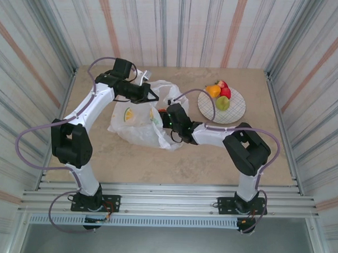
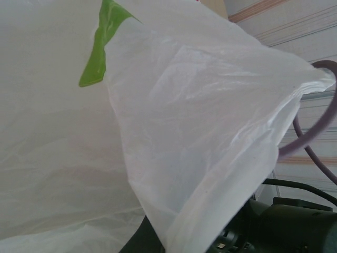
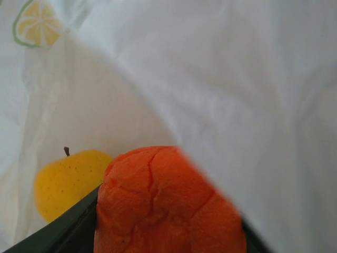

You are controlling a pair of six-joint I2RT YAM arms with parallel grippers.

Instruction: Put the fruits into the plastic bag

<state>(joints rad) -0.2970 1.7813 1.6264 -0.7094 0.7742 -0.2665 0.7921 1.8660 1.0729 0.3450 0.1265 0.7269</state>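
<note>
Plastic bag (image 2: 200, 132) drapes the left hand (image 1: 147, 94), pinched on its rim, likely to hold the mouth open; inside, the right hand (image 1: 163, 112) opens at an orange fruit (image 3: 163, 200) beside a yellow fruit (image 3: 68, 182); right of the bag, other fruits (image 1: 221, 95) sit on a plate (image 1: 236, 113).

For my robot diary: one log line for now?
left gripper: shut on plastic bag | right gripper: opening at orange fruit inside bag | yellow fruit: in bag

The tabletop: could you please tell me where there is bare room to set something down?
Bare: the near strip of table between the left arm and right arm, short of the plastic bag; the right edge beside the plate. Crowded: the centre, where both arms reach the bag, and the plate of fruits.
</note>
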